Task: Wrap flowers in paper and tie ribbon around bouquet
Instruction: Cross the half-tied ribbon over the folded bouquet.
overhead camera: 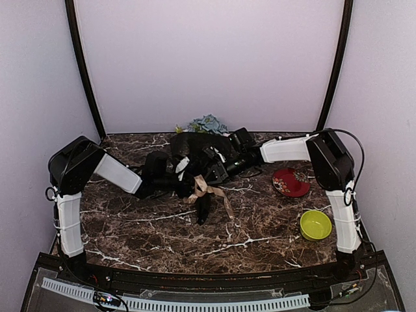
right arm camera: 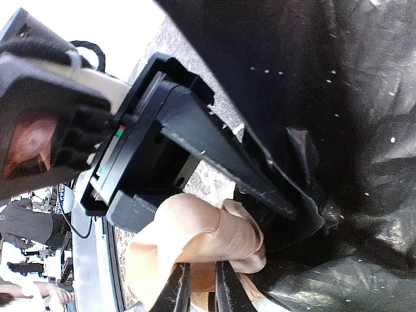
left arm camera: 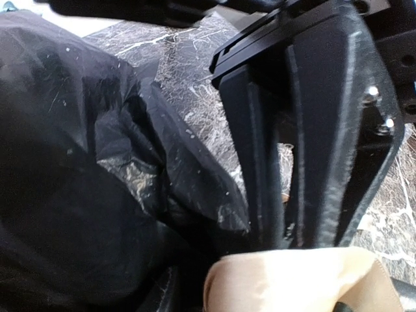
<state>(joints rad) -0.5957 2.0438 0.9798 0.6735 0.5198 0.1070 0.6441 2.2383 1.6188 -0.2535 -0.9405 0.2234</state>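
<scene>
Beige ribbon [right arm camera: 195, 234] is pinched in the nearly closed right end effector [right arm camera: 200, 289], at the bouquet [overhead camera: 195, 143] lying in the middle of the desk [overhead camera: 149, 227]. Left end effector [left arm camera: 286, 221] has its fingers slightly apart beside the ribbon; whether it grips, I cannot tell. Tying seems in hand; next, I think, pull the ribbon tight.
</scene>
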